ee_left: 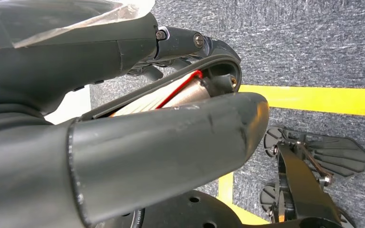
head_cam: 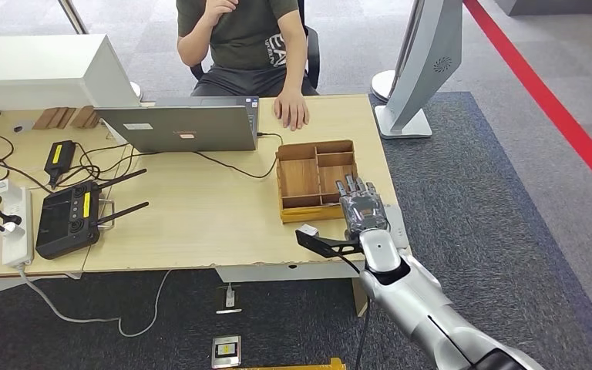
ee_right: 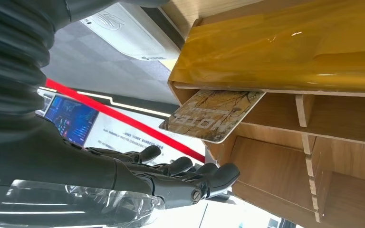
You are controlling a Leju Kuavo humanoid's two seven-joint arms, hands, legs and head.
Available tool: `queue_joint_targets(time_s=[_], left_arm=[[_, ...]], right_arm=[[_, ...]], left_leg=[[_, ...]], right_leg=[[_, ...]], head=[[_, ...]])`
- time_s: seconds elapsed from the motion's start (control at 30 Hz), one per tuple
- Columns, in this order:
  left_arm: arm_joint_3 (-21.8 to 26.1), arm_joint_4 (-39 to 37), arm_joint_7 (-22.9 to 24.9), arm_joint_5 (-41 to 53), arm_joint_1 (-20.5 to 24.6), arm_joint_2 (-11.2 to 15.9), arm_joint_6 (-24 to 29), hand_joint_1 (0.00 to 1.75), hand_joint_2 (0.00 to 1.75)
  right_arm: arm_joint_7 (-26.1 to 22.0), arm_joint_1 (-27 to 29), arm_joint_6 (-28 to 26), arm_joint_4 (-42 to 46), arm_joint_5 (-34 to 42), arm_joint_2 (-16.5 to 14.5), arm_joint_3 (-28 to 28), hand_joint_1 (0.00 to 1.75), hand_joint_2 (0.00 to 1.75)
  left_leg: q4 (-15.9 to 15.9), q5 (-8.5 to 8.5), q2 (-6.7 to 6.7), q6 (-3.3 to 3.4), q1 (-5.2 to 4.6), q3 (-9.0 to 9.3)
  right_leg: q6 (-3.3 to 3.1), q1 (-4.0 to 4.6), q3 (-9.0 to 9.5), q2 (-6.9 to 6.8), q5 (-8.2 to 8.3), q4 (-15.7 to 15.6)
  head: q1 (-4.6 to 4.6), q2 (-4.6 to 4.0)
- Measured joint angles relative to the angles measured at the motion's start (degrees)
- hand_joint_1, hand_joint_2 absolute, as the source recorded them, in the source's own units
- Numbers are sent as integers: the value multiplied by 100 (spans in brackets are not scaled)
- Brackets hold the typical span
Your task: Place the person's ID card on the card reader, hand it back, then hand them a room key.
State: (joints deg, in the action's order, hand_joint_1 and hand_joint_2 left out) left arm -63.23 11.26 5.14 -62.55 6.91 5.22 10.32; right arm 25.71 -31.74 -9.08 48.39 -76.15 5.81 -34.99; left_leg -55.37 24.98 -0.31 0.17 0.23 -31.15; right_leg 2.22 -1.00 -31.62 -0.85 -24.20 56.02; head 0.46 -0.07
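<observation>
A wooden divided tray (head_cam: 280, 185) stands near the table's right end. My right hand (head_cam: 362, 208) lies over its near right corner with the fingers stretched out and nothing held. In the right wrist view a patterned hotel key card (ee_right: 214, 114) leans in a compartment of the tray (ee_right: 275, 52), just beyond my fingertips (ee_right: 218, 175) and apart from them. The white card reader (ee_right: 123, 28) lies beside the tray. A person sits across the table with one hand (head_cam: 293, 108) flat on the wood. My left hand (ee_left: 171, 142) hangs over the carpet, holding nothing.
A grey laptop (head_cam: 181, 127) stands open in front of the person. A black controller with antennas (head_cam: 69, 218), a power strip (head_cam: 15, 223) and loose cables cover the table's left part. A white stand (head_cam: 412, 77) rises at the far right corner.
</observation>
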Motion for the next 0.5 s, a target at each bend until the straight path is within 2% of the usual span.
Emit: queue_joint_targets(time_s=[0.03, 0.07, 0.1, 0.2, 0.23, 0.5], left_arm=[[0, 0, 2, 1, 0, 0, 0, 0, 0], [0, 0, 5, 2, 0, 0, 0, 0, 0], [0, 0, 8, 4, 1, 0, 0, 0, 0], [0, 0, 15, 9, 1, 0, 0, 0, 0], [0, 0, 16, 10, 1, 0, 0, 0, 0], [0, 0, 24, 44, 5, 0, 0, 0, 0]], right_arm=[[4, 0, -1, -5, -5, -1, -4, 0, 131], [10, 0, -1, -10, -12, -1, -8, 0, 175], [19, -1, -1, -13, -20, -2, -12, 23, 175], [40, -5, 2, -33, -38, -3, -22, 154, 175], [44, -6, 4, -40, -40, -4, -23, 175, 175], [34, -21, 95, -70, 4, -17, -24, 175, 175]], left_leg=[[0, 0, 0, 0, 0, 0], [0, 0, 0, 0, 0, 0], [0, 0, 0, 0, 0, 0], [0, 0, 0, 0, 0, 0], [0, 0, 0, 0, 0, 0], [0, 0, 0, 0, 0, 0]], right_leg=[[0, 0, 0, 0, 0, 0], [0, 0, 0, 0, 0, 0], [0, 0, 0, 0, 0, 0], [0, 0, 0, 0, 0, 0], [0, 0, 0, 0, 0, 0], [0, 0, 0, 0, 0, 0]], head=[[0, 0], [0, 0], [0, 0], [1, 0], [1, 0], [0, 0]])
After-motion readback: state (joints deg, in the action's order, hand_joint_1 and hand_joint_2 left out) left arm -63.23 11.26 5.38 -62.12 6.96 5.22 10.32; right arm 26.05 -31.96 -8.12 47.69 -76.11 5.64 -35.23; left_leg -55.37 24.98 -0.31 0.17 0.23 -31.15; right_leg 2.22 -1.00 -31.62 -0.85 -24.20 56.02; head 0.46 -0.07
